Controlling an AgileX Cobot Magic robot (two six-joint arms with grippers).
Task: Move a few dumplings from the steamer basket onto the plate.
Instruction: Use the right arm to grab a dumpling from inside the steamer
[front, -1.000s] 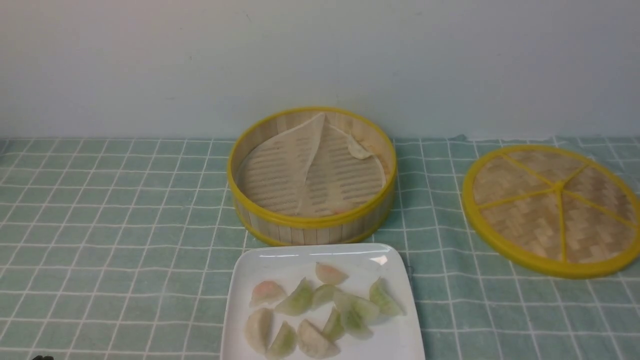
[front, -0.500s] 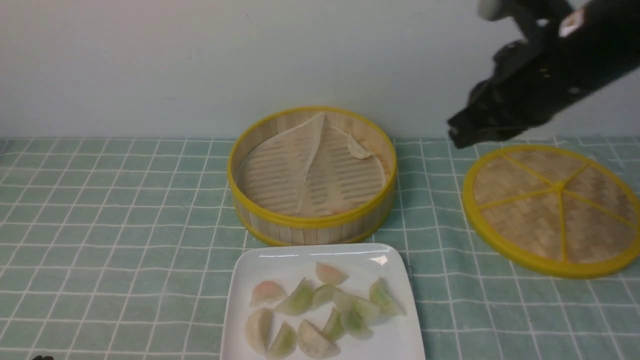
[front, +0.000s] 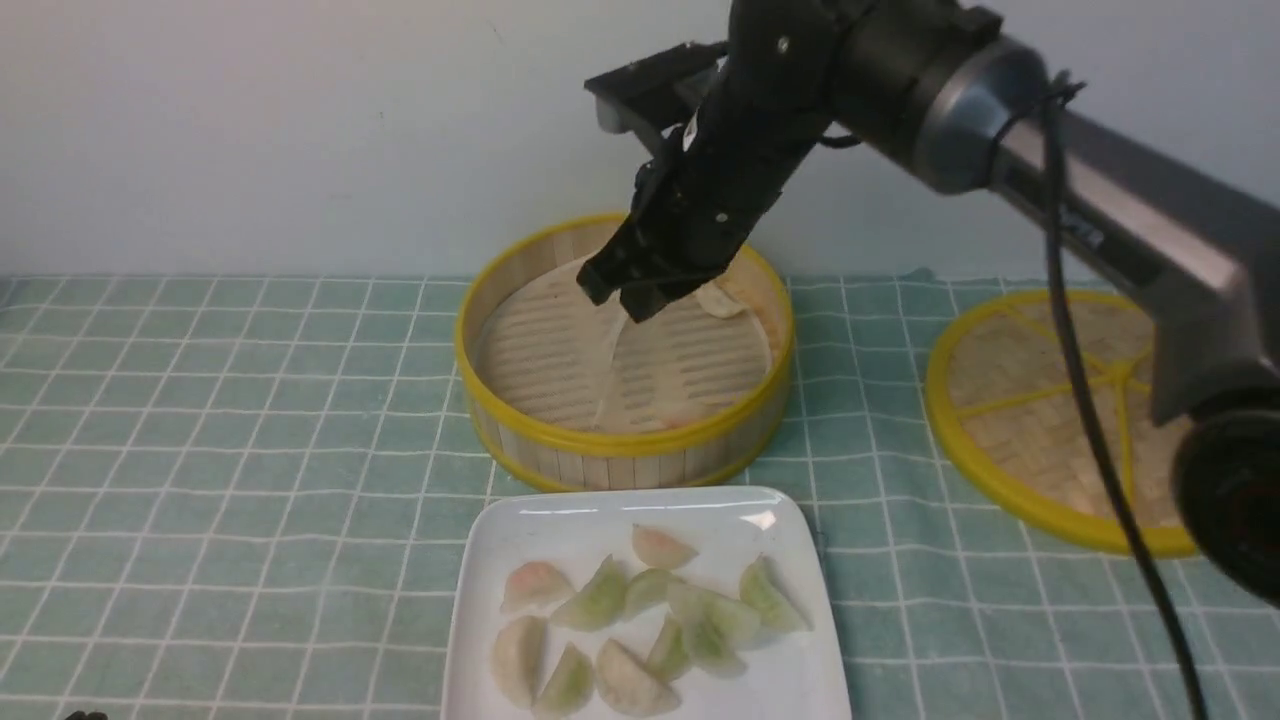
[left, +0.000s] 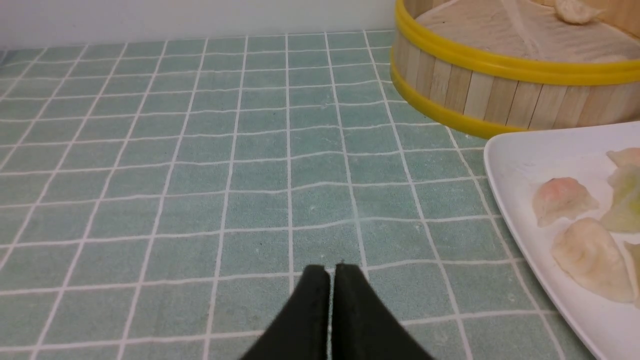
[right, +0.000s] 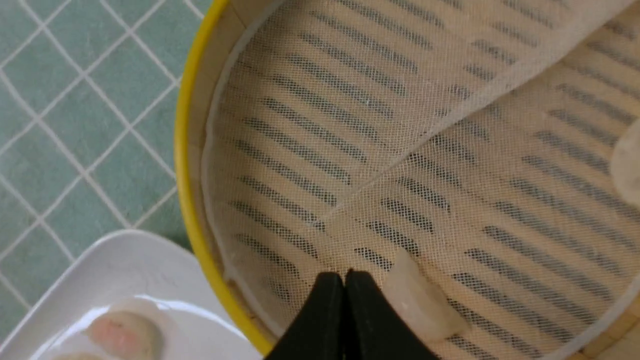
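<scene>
The steamer basket (front: 620, 445) stands mid-table with a folded pale liner (right: 350, 100) on its floor. One dumpling (front: 722, 298) lies by its far wall, and another dumpling (right: 420, 300) rests near its front wall. My right gripper (front: 617, 298) hangs over the inside of the basket, shut and empty. In the right wrist view the right gripper (right: 344, 274) has its tips just beside that front dumpling. The white plate (front: 560, 520) in front of the basket carries several dumplings (front: 600, 600). My left gripper (left: 330, 270) is shut over bare cloth, left of the plate (left: 525, 150).
A flat woven lid (front: 1050, 440) with a yellow rim lies on the right of the checked green cloth (front: 250, 450). My right arm (front: 1100, 200) crosses above the lid. A pale wall (front: 300, 130) stands close behind the basket.
My right arm has swung in from the upper right and come down over the basket. The dumplings, plate and lid have not moved.
</scene>
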